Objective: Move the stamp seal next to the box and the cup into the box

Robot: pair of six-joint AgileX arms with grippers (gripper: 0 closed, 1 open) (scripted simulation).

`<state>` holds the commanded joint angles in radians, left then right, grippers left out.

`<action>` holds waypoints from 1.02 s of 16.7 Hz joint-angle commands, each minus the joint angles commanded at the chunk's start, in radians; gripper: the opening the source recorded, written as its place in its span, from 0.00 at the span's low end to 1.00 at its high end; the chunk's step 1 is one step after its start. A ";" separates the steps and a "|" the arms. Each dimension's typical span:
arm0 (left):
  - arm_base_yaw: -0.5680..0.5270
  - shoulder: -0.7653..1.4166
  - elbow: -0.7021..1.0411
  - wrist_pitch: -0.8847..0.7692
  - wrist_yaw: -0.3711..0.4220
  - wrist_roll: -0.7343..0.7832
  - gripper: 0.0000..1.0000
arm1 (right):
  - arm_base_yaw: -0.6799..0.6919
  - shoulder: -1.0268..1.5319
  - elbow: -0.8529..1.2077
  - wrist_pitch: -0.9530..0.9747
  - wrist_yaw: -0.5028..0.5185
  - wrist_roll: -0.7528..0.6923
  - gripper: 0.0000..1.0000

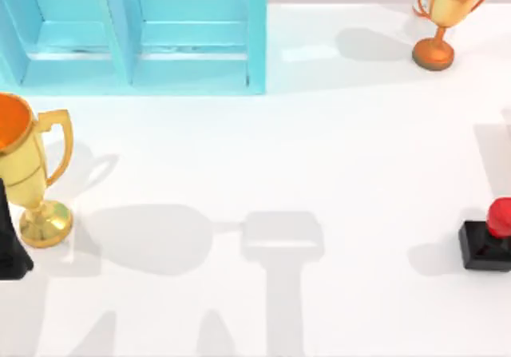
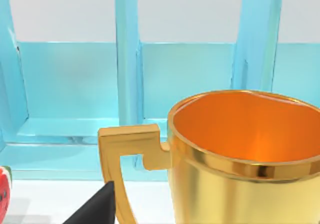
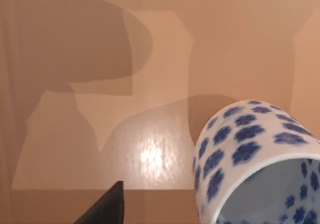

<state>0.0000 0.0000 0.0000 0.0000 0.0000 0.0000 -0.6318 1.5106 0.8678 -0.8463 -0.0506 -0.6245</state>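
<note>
The stamp seal (image 1: 487, 241), a black block with a red knob, stands at the table's right edge, far from the light blue box (image 1: 136, 33) at the back left. The cup (image 3: 250, 154), white with blue flowers, stands on the table. My right gripper (image 3: 165, 209) is open and not holding it. One black finger (image 3: 107, 206) shows beside the cup and the other is hidden by it. My left gripper (image 1: 9, 249) is parked at the left edge beside the gold trophy (image 1: 32, 173).
An orange trophy (image 1: 443, 17) stands at the back right. In the left wrist view the gold trophy (image 2: 240, 159) is close in front of the box (image 2: 75, 98), with a small red-and-green object (image 2: 3, 191) beside it. Large shadows lie across the table's middle (image 1: 279, 237).
</note>
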 joint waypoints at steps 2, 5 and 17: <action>0.000 0.000 0.000 0.000 0.000 0.000 1.00 | 0.000 0.000 0.000 0.000 0.000 0.000 1.00; 0.000 0.000 0.000 0.000 0.000 0.000 1.00 | 0.000 0.001 0.012 0.006 -0.007 -0.005 1.00; 0.000 0.000 0.000 0.000 0.000 0.000 1.00 | -0.037 -0.050 0.338 -0.075 -0.098 -0.041 1.00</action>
<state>0.0000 0.0000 0.0000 0.0000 0.0000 0.0000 -0.6690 1.4610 1.2057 -0.9213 -0.1483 -0.6652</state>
